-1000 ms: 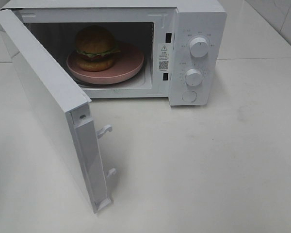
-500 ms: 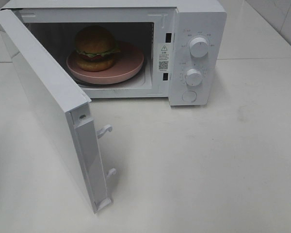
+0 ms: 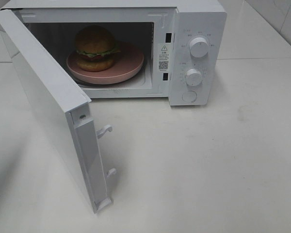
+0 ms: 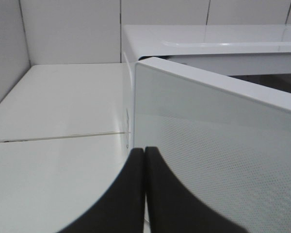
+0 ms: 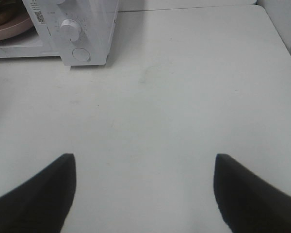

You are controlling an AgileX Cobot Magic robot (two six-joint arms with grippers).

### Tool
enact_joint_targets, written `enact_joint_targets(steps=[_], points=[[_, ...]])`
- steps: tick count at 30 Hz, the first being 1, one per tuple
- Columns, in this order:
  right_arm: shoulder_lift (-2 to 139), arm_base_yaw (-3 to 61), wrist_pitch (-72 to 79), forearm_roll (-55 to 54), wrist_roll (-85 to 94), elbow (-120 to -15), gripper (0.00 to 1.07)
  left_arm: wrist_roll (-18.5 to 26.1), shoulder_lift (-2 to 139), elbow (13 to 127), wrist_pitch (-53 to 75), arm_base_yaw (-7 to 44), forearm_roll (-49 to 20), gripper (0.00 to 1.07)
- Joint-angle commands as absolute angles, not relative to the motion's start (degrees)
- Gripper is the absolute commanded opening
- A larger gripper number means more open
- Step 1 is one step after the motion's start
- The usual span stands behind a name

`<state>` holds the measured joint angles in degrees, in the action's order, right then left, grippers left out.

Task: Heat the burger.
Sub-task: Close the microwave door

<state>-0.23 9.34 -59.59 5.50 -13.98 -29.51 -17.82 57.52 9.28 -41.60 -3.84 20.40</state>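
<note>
The burger (image 3: 95,47) sits on a round pink plate (image 3: 131,65) inside the white microwave (image 3: 199,19). Its door (image 3: 43,97) hangs wide open toward the front left. Neither gripper shows in the exterior high view. In the left wrist view my left gripper (image 4: 144,154) is shut with nothing in it, its dark fingers pressed together close to the outer face of the door (image 4: 223,145). My right gripper (image 5: 144,158) is open and holds nothing, hovering above bare table to the right front of the microwave (image 5: 94,19).
Two knobs (image 3: 199,47) (image 3: 194,76) and a round button (image 3: 189,96) are on the microwave's right panel. Two latch hooks (image 3: 105,130) stick out of the door's free edge. White tiled walls stand behind and to the left of the microwave.
Burger, plate and door have not moved. A faint shadow has spread over the table at the lower left of the exterior high view.
</note>
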Motion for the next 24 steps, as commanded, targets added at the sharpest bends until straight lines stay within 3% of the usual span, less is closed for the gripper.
enact_joint_targets(steps=[1, 8, 10, 15, 18, 24], points=[[-1.72, 8.88, -59.76, 5.44, -13.46, -29.34, 0.75, -18.74, 61.82, 10.37, -46.07, -3.44, 21.83, 0.0], [-1.72, 8.88, -59.76, 5.44, -13.46, -29.34, 0.75, -17.88, 70.42, 13.06, -46.87, 3.04, 19.37, 0.0], [-1.72, 8.88, -59.76, 5.44, -13.46, -29.34, 0.75, -16.56, 72.42, 13.35, -48.24, 5.27, 16.39, 0.0], [-1.72, 8.88, -59.76, 5.44, -13.46, -29.34, 0.75, -7.62, 77.23, 13.35, -53.46, 12.2, 6.53, 0.0], [-1.72, 8.88, -59.76, 5.44, -13.46, -29.34, 0.75, -6.02, 79.76, 13.41, -56.09, 15.58, 2.01, 0.0], [-1.72, 8.88, -59.76, 5.44, -13.46, -29.34, 0.75, -5.33, 83.82, 15.76, -57.52, 19.88, -0.63, 0.0]])
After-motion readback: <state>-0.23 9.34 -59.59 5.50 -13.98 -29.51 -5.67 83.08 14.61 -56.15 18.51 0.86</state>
